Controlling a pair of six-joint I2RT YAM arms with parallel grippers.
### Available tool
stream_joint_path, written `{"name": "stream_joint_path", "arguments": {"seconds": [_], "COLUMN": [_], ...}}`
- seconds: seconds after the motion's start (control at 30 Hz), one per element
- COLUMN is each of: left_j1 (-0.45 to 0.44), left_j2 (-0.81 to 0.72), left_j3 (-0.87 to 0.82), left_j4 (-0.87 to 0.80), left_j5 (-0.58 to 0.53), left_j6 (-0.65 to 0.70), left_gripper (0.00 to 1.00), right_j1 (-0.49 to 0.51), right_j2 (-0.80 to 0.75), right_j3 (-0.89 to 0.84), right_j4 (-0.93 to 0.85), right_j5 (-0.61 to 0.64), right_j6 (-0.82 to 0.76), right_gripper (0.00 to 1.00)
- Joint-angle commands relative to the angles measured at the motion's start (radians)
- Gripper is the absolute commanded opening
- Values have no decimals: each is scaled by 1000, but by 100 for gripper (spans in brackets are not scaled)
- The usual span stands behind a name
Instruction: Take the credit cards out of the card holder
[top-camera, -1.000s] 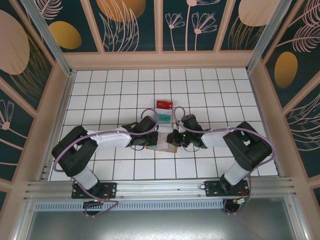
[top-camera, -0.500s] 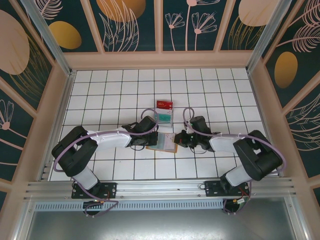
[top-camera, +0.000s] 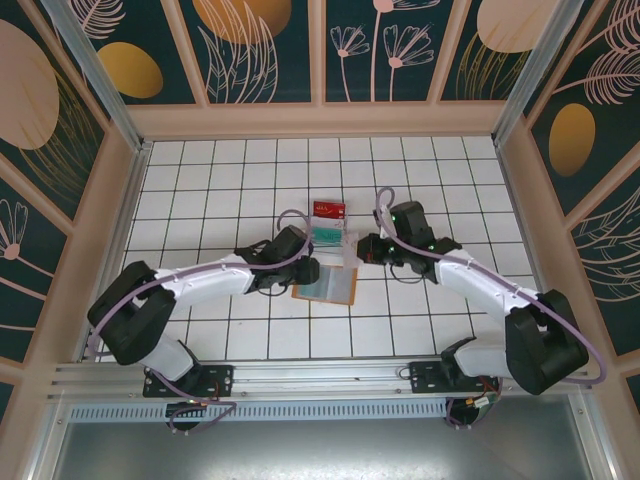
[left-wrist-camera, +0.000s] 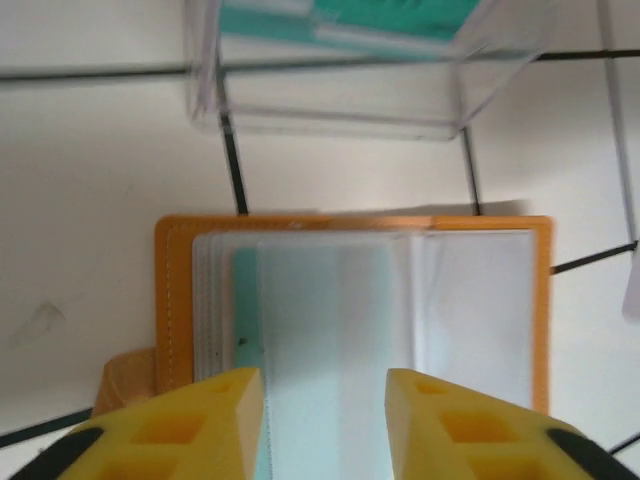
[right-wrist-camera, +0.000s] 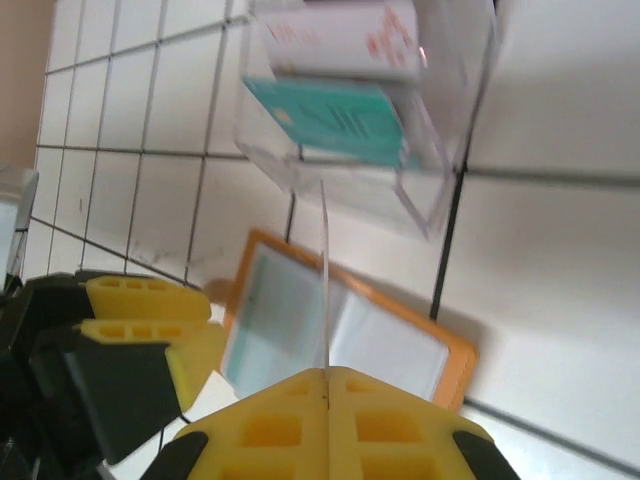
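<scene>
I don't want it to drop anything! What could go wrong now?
The right gripper pinches the thin whitish-pink card by one edge, so it might slip or twist before reaching the clear box. The left gripper is open above the card holder, not gripping it, so the holder might slide if bumped.

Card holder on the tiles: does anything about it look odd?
Nothing damaged. The card holder lies open, slightly askew to the tile lines, left gripper open over it; right gripper pinches a whitish-pink card.
</scene>
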Motion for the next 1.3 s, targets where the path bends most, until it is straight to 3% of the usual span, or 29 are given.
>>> {"name": "stream_joint_path", "arguments": {"seconds": [0.0,0.1,0.13,0.33,0.47,0.63,0.73,1.0,1.27], "left_j1": [16,29,34,55,54,54,54,53,53], "left_j2": [-78,-154,-182,-307,-375,-461,-489,-506,-501], "left_j3": [25,4,-6,-44,-77,-122,-126,-132,-137], "left_j4": [-11,-15,-15,-54,-49,-45,-85,-139,-138], "left_j5": [-48,-99,-110,-204,-219,-269,-328,-349,-355], "left_j6": [4,13,23,98,152,158,127,96,93], "left_gripper": [60,94,99,99,99,99,98,99,99], "right_j1": [-2,11,24,104,126,178,202,219,225], "right_j2": [21,62,79,225,352,440,482,551,584], "right_j3": [124,204,233,446,600,645,649,654,657], "right_j4": [-166,-200,-207,-286,-370,-350,-338,-308,-319], "right_j5": [85,121,146,312,351,426,472,527,501], "right_j6": [-231,-400,-464,-773,-875,-978,-1026,-1072,-1088], "right_gripper": [0,0,0,0,0,0,0,0,0]}}
